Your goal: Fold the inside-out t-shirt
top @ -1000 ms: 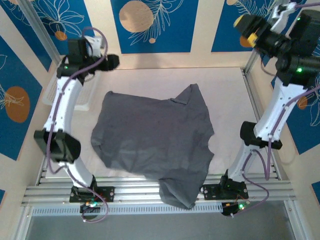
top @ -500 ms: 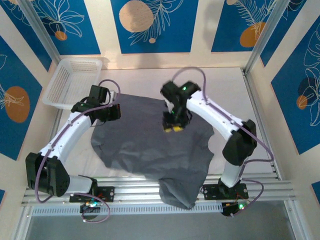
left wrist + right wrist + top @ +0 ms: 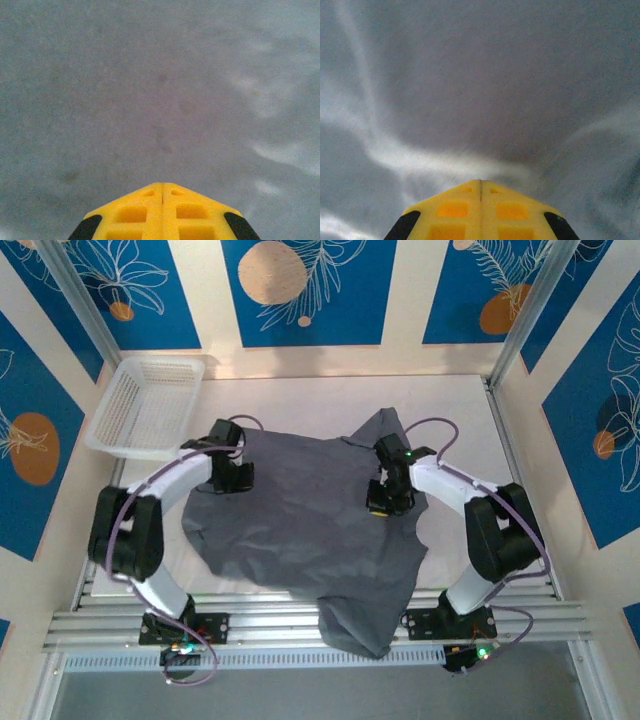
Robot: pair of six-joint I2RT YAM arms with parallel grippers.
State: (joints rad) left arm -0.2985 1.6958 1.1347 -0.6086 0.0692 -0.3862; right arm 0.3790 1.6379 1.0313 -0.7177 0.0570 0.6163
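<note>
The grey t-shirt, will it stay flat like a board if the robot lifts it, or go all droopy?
Probably droopy: the t-shirt lies wrinkled and one end hangs over the front rail. It likely bunches too, since creases gather at the right hand. Thin cloth, so probably light.

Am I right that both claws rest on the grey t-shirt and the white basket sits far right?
Not quite: the top external view shows the white basket far left; the left claw and right claw are just above the grey t-shirt.

We see the slate-grey cotton t-shirt (image 3: 300,515) lying on the pale table (image 3: 460,410), near end over the front edge; white plastic lattice basket (image 3: 160,362) sits behind-left, apart.
</note>
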